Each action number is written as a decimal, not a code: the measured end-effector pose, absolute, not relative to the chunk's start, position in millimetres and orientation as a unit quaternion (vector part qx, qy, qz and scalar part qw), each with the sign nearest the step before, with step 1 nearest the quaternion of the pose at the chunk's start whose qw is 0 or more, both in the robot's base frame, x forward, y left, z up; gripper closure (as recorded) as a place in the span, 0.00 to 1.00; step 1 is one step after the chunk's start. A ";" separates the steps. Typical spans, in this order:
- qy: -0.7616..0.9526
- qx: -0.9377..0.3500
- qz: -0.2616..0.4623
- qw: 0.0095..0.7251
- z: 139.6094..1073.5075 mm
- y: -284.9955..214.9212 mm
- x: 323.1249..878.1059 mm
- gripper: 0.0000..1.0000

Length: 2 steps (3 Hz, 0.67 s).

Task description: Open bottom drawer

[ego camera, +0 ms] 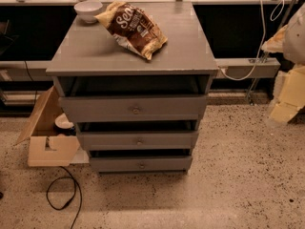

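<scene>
The grey cabinet has three drawer fronts stacked under its top. The bottom drawer is the lowest and narrowest front, just above the floor, with one small round metal knob at its centre. A dark gap shows above it. It sits below the mid drawer and the top, widest drawer. My gripper shows as a pale cream shape at the right edge, with the arm above it. It is well to the right of the drawers and touches nothing.
A white bowl and a brown snack bag lie on the cabinet top. An open cardboard box stands left of the drawers. A black cable loops on the speckled floor. A white cable hangs at the right.
</scene>
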State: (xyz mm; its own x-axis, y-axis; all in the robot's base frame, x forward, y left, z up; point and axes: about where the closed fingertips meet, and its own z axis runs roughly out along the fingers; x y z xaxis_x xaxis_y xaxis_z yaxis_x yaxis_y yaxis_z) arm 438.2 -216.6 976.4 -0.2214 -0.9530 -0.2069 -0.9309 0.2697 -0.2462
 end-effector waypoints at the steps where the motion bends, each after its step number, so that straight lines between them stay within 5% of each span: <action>1: 0.781 -0.603 -0.035 0.159 976.3 -216.6 438.2 0.00; 2: 0.771 -0.610 0.008 0.180 951.3 -208.1 441.2 0.00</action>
